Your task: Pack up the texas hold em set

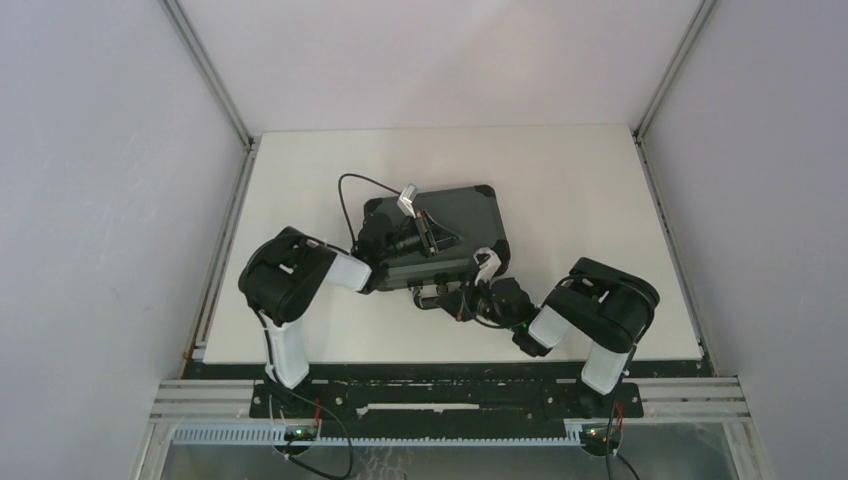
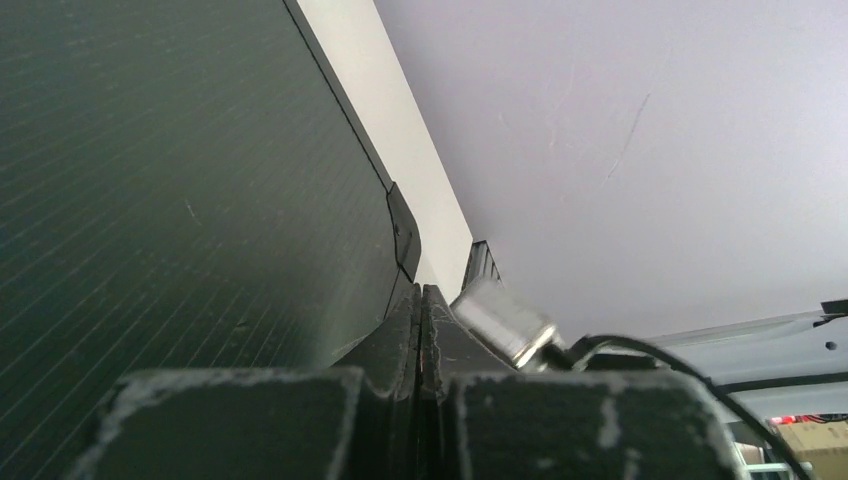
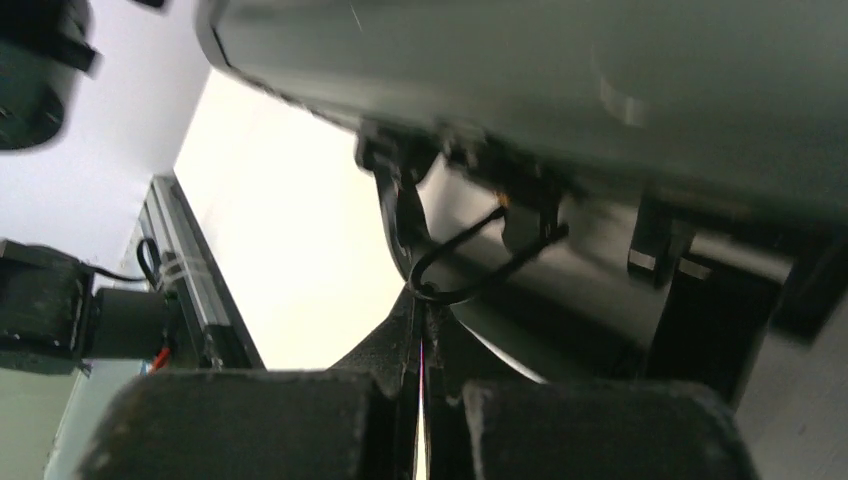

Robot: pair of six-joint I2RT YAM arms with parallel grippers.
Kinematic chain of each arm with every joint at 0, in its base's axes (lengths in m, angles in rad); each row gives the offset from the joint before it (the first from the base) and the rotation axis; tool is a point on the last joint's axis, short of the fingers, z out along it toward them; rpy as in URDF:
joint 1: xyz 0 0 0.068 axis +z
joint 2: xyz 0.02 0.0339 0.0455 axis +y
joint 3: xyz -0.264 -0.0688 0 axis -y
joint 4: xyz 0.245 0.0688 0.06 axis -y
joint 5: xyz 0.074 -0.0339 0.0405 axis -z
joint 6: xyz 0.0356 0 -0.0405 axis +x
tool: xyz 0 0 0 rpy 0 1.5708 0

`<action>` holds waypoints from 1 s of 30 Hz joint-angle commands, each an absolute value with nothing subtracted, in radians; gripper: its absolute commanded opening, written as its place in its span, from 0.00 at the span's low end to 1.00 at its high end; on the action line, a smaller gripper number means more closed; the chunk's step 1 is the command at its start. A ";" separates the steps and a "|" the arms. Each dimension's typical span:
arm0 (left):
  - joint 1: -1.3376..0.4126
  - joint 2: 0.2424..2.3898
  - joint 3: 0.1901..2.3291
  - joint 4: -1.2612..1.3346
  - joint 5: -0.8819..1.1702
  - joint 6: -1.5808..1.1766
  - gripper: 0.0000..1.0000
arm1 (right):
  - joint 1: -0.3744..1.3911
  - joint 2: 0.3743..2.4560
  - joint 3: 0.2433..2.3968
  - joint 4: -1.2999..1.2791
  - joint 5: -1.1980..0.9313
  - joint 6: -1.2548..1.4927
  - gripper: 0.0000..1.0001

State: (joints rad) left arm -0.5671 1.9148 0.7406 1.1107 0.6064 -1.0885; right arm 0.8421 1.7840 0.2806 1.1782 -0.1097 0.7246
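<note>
The texas hold em set shows only as its dark grey briefcase (image 1: 455, 212), closed and lying flat mid-table; chips, cards and dice are hidden. My left gripper (image 1: 437, 237) rests on top of the lid, shut with nothing between its fingers. In the left wrist view the shut gripper (image 2: 421, 292) lies along the ribbed lid (image 2: 180, 180) near a corner cap (image 2: 404, 232). My right gripper (image 1: 440, 298) is at the case's near front edge, shut. In the right wrist view that gripper (image 3: 418, 300) touches a thin black loop (image 3: 470, 260) hanging under the case front (image 3: 560, 70); whether it is pinched is unclear.
The case sits on a white table (image 1: 580, 180) with grey walls close on three sides. My left arm's silver wrist camera with a black cable (image 1: 408, 198) stands over the lid's far edge. Latches (image 3: 655, 245) line the case front. A metal rail (image 1: 450, 395) runs along the near edge.
</note>
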 commanded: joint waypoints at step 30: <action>-0.534 1.972 0.650 0.815 0.636 -0.997 0.00 | 0.754 1.368 0.349 0.803 -0.165 0.500 0.00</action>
